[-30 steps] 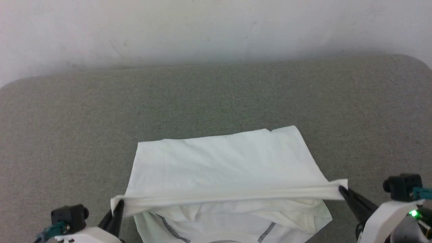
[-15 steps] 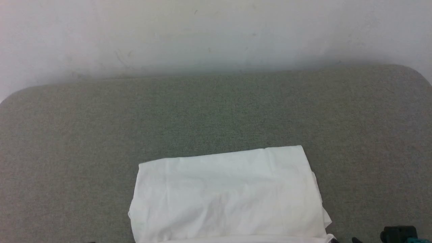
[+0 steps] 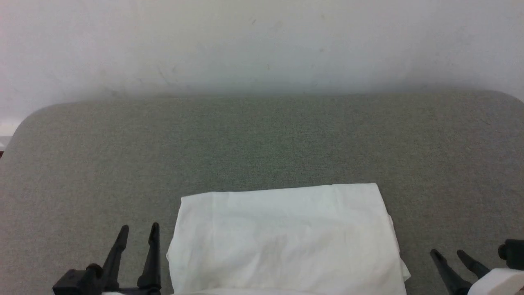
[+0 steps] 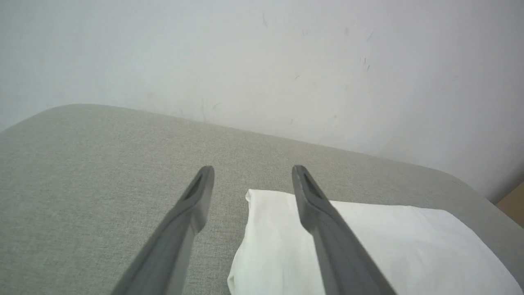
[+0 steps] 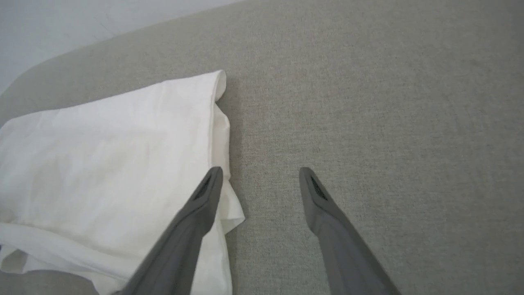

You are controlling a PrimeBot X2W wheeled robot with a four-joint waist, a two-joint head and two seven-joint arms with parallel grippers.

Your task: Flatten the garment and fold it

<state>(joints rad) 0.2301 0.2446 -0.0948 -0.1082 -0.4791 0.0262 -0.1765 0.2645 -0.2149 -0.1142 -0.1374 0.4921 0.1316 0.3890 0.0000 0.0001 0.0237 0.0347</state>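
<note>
Toward the near edge of the grey-green fabric-covered table [image 3: 262,139], between the two pincers: white garment of thin soft fabric [image 3: 282,237], folded into a flat rectangle, its nearest part cut off by the bottom of the head view. Top layer smooth, with faint creases only. On the right side, a lower layer poking out a little past the upper one, ending in a small loose corner.

Left pincer [image 3: 139,226]: spread wide, gripping nothing, just beside the garment's left edge. In the left wrist view, one finger crossing over the cloth's corner; touching or not, cannot tell. Right pincer [image 3: 447,252]: likewise wide open and empty, near the right edge, inner finger over the loose corner in the right wrist view, contact again undecidable.

Judged as the close of a fold: cloth lying doubled over, both pincers free of it. Perhaps one more fold across to go, perhaps only tidying; hard to say with the near part hidden. Calls next for rising clear without snagging the thin cloth, then either pinching both side edges for a further fold or tucking in the protruding layer on the right. Needs a low grip through all layers together, soft fabric being likely to slide and spoil the stack.

Around: plain white wall [image 3: 262,41] behind the table, faintly scuffed. No obstacle seen between pincers and cloth.
</note>
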